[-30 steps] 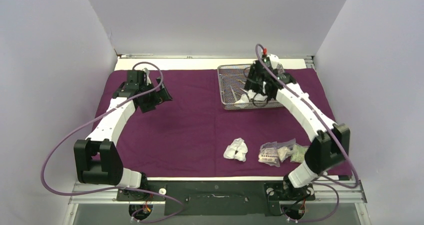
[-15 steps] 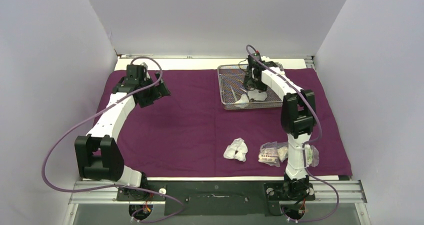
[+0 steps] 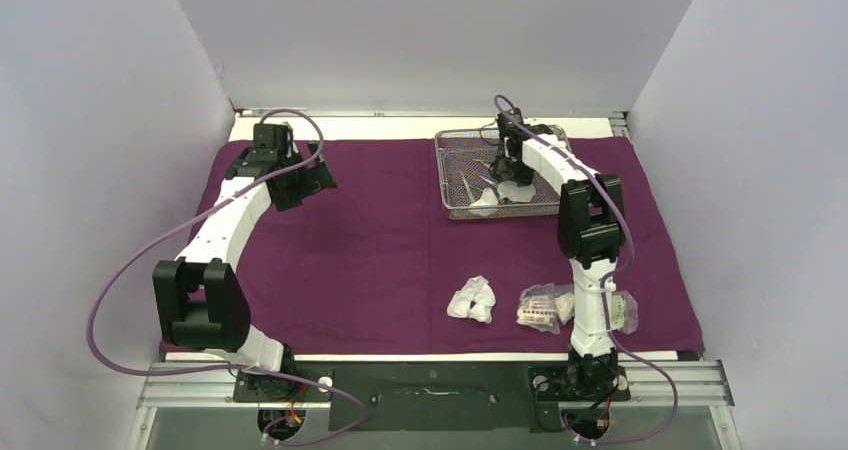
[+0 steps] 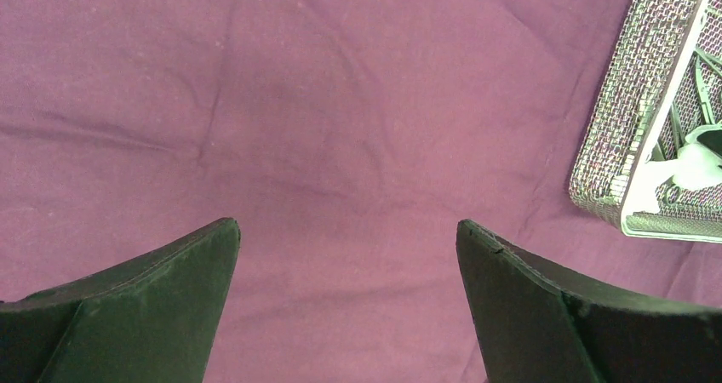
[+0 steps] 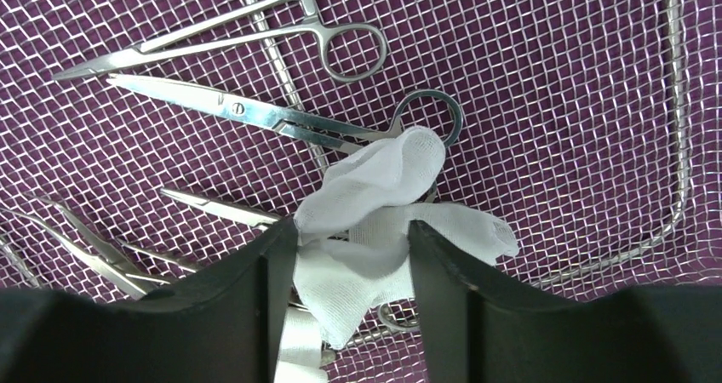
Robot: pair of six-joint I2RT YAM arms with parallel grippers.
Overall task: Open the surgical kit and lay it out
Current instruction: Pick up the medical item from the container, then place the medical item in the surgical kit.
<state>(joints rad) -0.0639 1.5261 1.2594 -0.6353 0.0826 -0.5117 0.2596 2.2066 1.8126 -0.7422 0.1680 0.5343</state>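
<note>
at lower centre my right gripper [image 5: 353, 230] pinches the gauze wad [image 5: 383, 179] to lift it off the scissors [image 5: 255, 115]; my left gripper [image 4: 347, 225] gapes, idle.

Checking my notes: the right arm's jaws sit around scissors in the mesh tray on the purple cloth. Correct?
No. The right wrist view shows the jaws around a white gauze wad, not the scissors, which lie partly under it. It is in the mesh tray on the purple cloth.

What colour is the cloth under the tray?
Dark purple cloth; clearest in the top view.
</note>
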